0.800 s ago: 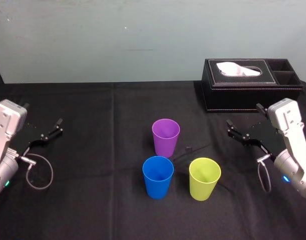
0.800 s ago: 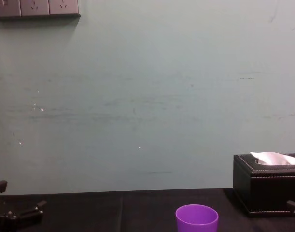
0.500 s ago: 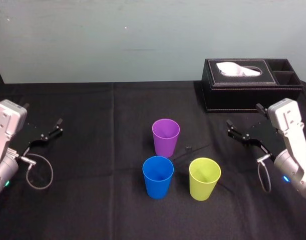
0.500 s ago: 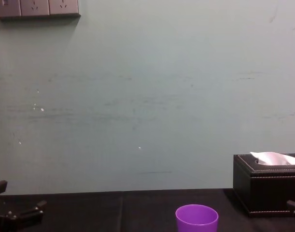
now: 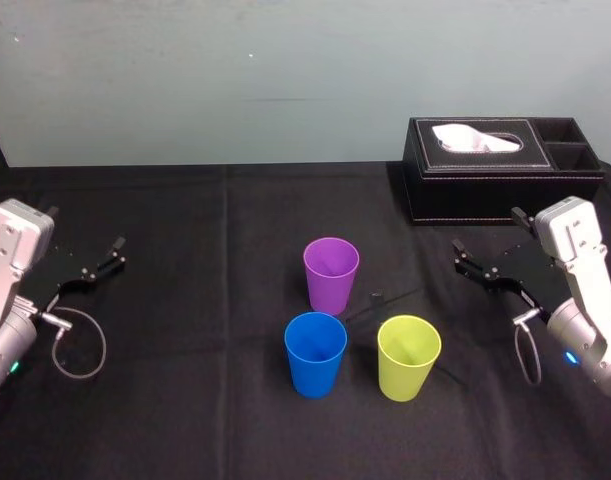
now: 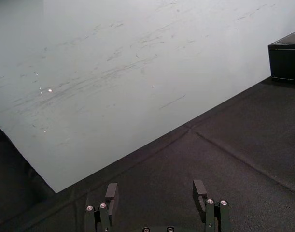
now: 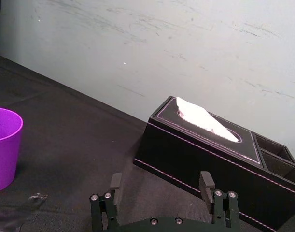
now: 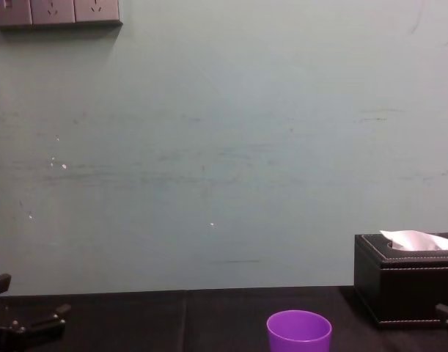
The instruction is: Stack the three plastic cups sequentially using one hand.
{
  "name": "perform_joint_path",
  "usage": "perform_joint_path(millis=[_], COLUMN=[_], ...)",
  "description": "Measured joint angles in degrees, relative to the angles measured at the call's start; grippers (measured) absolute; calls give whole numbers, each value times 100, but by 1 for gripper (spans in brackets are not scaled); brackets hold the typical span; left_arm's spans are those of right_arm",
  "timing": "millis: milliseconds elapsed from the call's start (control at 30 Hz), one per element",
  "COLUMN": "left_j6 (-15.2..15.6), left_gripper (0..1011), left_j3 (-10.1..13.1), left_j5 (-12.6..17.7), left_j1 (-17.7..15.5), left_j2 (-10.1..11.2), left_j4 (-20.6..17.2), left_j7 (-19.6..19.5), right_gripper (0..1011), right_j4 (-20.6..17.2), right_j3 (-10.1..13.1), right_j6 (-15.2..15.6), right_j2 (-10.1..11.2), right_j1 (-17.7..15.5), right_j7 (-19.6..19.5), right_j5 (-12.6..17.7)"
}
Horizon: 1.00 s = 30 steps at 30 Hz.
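Three plastic cups stand upright and apart in the middle of the black cloth: the purple cup [image 5: 331,275] [image 8: 298,331] [image 7: 3,145] farthest back, the blue cup [image 5: 316,354] in front of it to the left, the yellow-green cup [image 5: 409,357] in front to the right. My right gripper [image 5: 487,232] [image 7: 161,180] hovers open and empty to the right of the cups, near the tissue box. At the table's left side my left gripper [image 5: 85,230] [image 6: 155,189] is parked, open and empty.
A black tissue box [image 5: 500,170] [image 7: 210,145] [image 8: 407,282] with a white tissue stands at the back right. A small clear scrap [image 5: 377,296] lies just right of the purple cup. A pale wall closes off the table's far edge.
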Motion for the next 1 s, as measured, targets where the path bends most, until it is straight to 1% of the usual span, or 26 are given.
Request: perform_joint_path(millis=[1000], left_j6=[0], left_gripper=[1011], left_j3=[0], left_j5=[0], left_j1=[0], left_j2=[0], left_j4=[0], left_j7=[0], right_gripper=[1003], right_j4=[0], right_j3=[0], right_j6=[0], right_j2=[0], right_j1=[0], right_j7=[0], right_j5=[0])
